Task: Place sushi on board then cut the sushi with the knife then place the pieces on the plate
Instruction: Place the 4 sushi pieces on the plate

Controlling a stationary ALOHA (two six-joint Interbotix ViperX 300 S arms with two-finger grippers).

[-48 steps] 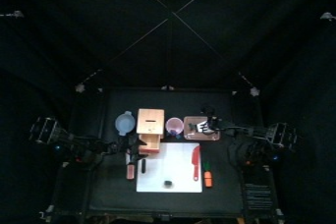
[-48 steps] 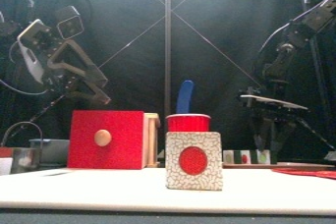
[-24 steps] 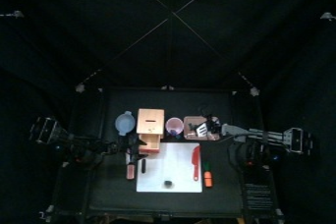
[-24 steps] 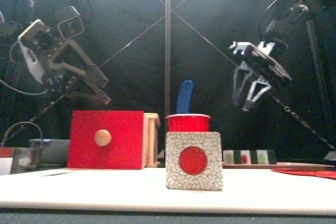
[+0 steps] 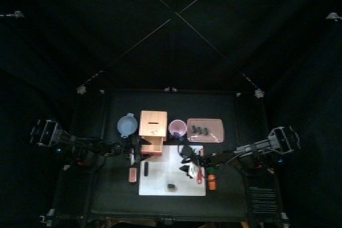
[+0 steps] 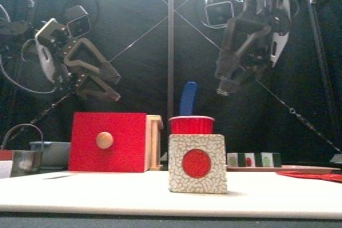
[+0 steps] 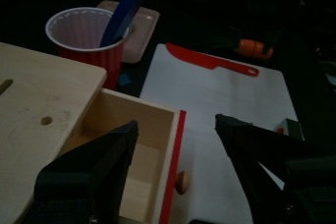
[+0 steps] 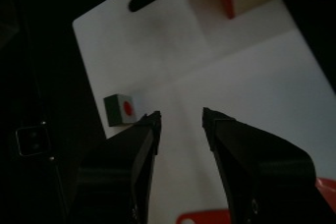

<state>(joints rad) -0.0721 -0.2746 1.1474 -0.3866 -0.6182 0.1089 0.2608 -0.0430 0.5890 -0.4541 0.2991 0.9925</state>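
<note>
1 square toy sushi block with a red centre (image 8: 121, 107) on the 1 white cutting board (image 5: 160, 177) near its front edge, 1 red toy knife (image 7: 210, 61) flat on the board, 1 blue toy knife (image 6: 187, 96) in the red cup (image 6: 191, 124), right gripper (image 8: 182, 115) above the board and left gripper (image 7: 175, 123) by the pale wooden box (image 7: 53, 105), both with jaws apart, empty.

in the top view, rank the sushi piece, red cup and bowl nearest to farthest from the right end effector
Measured from the right end effector, which hangs over the board:
1. sushi piece, on the board's front part.
2. red cup, behind the board, beside the wooden box.
3. bowl, back left, past the wooden box.
</note>
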